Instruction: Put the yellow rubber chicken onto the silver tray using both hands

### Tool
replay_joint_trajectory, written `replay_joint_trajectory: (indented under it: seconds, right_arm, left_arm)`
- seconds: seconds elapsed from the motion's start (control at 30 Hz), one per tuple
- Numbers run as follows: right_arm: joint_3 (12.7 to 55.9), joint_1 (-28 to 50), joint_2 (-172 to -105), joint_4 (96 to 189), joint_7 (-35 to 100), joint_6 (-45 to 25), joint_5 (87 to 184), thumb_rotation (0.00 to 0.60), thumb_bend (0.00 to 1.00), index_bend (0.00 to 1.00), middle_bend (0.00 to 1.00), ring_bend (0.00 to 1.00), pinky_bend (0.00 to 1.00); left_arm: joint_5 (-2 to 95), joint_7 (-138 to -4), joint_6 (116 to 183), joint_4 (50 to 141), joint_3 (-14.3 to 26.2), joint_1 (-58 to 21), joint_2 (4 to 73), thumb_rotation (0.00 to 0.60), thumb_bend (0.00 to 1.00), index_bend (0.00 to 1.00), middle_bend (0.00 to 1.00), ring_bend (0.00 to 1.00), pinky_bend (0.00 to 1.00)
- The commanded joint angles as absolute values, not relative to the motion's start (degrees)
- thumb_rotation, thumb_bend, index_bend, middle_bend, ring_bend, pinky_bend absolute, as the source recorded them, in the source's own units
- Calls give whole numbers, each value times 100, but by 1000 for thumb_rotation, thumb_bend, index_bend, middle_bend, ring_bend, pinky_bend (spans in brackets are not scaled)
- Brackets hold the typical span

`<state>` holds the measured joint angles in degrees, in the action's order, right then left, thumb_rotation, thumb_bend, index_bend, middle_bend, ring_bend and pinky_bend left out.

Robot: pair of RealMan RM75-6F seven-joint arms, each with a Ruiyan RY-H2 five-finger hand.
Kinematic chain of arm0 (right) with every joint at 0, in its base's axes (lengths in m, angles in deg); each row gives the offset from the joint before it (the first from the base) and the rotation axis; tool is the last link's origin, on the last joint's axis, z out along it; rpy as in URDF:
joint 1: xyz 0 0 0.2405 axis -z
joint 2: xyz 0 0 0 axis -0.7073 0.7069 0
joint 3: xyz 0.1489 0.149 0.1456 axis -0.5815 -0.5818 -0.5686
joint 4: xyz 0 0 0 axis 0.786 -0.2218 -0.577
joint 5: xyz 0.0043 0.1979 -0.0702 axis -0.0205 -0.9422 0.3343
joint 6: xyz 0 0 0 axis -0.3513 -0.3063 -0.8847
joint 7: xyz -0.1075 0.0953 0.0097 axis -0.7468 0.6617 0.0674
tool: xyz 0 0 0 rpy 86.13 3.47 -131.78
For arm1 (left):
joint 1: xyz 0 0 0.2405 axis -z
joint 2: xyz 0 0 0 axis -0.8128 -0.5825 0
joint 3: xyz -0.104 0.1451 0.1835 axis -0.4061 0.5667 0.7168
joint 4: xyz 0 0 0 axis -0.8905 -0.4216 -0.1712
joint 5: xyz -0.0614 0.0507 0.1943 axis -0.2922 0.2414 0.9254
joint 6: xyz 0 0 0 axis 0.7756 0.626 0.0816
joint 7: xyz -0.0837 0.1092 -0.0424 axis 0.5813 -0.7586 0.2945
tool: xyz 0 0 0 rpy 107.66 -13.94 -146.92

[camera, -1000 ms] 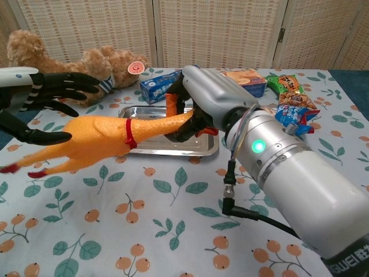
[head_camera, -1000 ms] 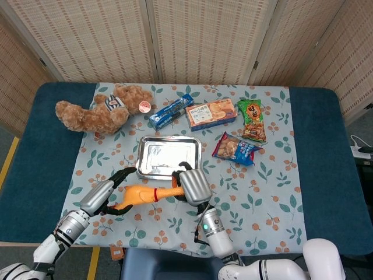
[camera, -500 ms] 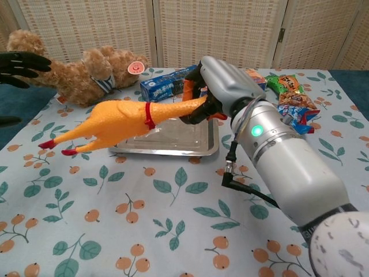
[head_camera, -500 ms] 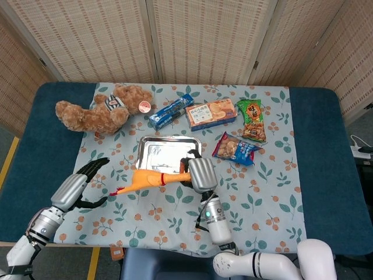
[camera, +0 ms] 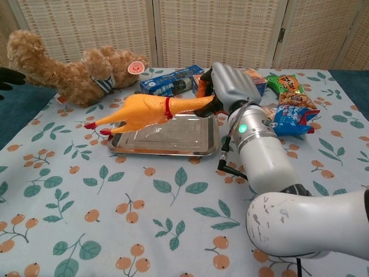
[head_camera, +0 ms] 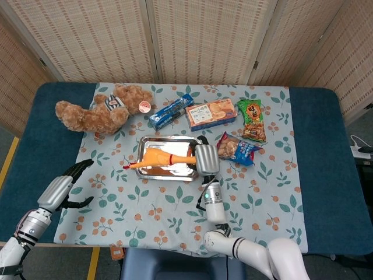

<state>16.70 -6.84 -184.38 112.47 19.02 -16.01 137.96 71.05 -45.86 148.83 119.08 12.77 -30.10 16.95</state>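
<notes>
— One hand only: right hand (camera: 226, 88) grips the yellow rubber chicken (camera: 151, 109) by the neck, frame centre, seemingly just above the silver tray (camera: 203, 141).
— Left hand (head_camera: 63, 188)?
— Lower left, spread, empty. Next: lower, release.

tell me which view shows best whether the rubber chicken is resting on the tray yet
The chest view: from the side, the rubber chicken hangs above the silver tray, held by the right hand. The head view only shows it overlapping the tray.

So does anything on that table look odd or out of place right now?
Only the yellow rubber chicken: it hangs tilted over the silver tray, held at its head end by the right hand alone, feet poking past the tray's left edge. The left hand is off to the side, holding nothing.
</notes>
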Motion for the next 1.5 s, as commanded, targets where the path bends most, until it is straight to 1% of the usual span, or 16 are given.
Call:
replay_joint_trajectory:
  seconds: [0.03, 0.1, 0.17, 0.23, 0.33, 0.4, 0.5, 0.53, 0.6, 0.73, 0.83, 1.07, 1.17, 1.27, 1.43, 1.5]
  right_arm:
    - [1831, -880, -18535, 10979, 2127, -1439, 13566, 600, 241, 880, 647, 675, 705]
    - [1922, -927, -18535, 10911, 2209, -1403, 13474, 600, 242, 853, 647, 651, 696]
    - [2075, -962, -18535, 10770, 2234, -1321, 13408, 600, 240, 772, 643, 601, 669]
    - [2154, -974, -18535, 10665, 2152, -1281, 13367, 600, 238, 649, 597, 529, 622]
    - [2198, -933, -18519, 10532, 1917, -1139, 13335, 600, 236, 460, 434, 379, 511]
    - [2195, -869, -18424, 10603, 1700, -915, 13246, 600, 236, 275, 284, 242, 409]
    - [2135, -739, -18153, 10986, 1436, -590, 13068, 600, 236, 54, 131, 109, 307]
    - [2117, -689, -18047, 11147, 1406, -546, 13044, 600, 236, 28, 112, 93, 293]
    - [2116, -608, -17887, 11378, 1381, -509, 13046, 600, 236, 1, 80, 64, 261]
    - [2141, -494, -17620, 11717, 1314, -453, 13071, 600, 232, 0, 23, 10, 175]
    - [2211, -378, -17367, 12099, 1281, -501, 13163, 600, 189, 0, 0, 0, 112]
    - [2644, 165, -16297, 13930, 1310, -941, 13761, 600, 92, 0, 0, 0, 28]
    - [2932, 497, -15698, 14912, 1179, -1298, 14112, 600, 88, 0, 0, 0, 12]
    - [3358, 949, -14963, 15908, 958, -1721, 14470, 600, 87, 0, 0, 0, 6]
    - [4343, 1857, -13391, 17429, 198, -2287, 14637, 600, 88, 0, 0, 0, 0]
    - [4687, 2221, -12994, 17658, 242, -2582, 14784, 600, 88, 0, 0, 0, 0]
  left_arm:
    - [7083, -4501, 14816, 11817, 1270, -2977, 1733, 600, 287, 0, 0, 0, 84]
    - [7068, -4459, 14779, 11769, 1271, -2964, 1747, 600, 289, 0, 0, 0, 84]
    - [7004, -4457, 14746, 11694, 1251, -2955, 1784, 600, 289, 0, 0, 0, 84]
    - [6977, -4464, 14756, 11660, 1237, -2959, 1822, 600, 286, 0, 0, 0, 84]
    - [6974, -4447, 14729, 11649, 1242, -2952, 1850, 600, 286, 0, 0, 0, 84]
    - [6983, -4451, 14715, 11644, 1246, -2945, 1868, 600, 286, 0, 0, 0, 84]
    - [6976, -4452, 14658, 11643, 1247, -2916, 1901, 600, 286, 0, 0, 0, 84]
    - [6966, -4459, 14631, 11641, 1244, -2901, 1911, 600, 286, 0, 0, 0, 84]
    - [6948, -4471, 14595, 11649, 1242, -2885, 1920, 600, 285, 0, 0, 0, 84]
    - [6896, -4496, 14551, 11675, 1233, -2872, 1918, 600, 286, 0, 0, 0, 84]
    - [6902, -4516, 14592, 11686, 1251, -2907, 1910, 600, 286, 0, 0, 0, 84]
    - [7017, -4471, 14853, 11729, 1359, -3109, 1805, 600, 286, 0, 0, 0, 84]
    - [7221, -4634, 15098, 11674, 1499, -3275, 1659, 600, 289, 0, 0, 0, 84]
    - [7293, -4912, 15581, 11575, 1605, -3604, 1562, 600, 290, 0, 0, 0, 81]
    - [7282, -5572, 16917, 11070, 1587, -4393, 1922, 600, 310, 0, 0, 0, 64]
    - [7265, -5690, 17330, 10876, 1563, -4645, 2115, 600, 310, 0, 0, 0, 61]
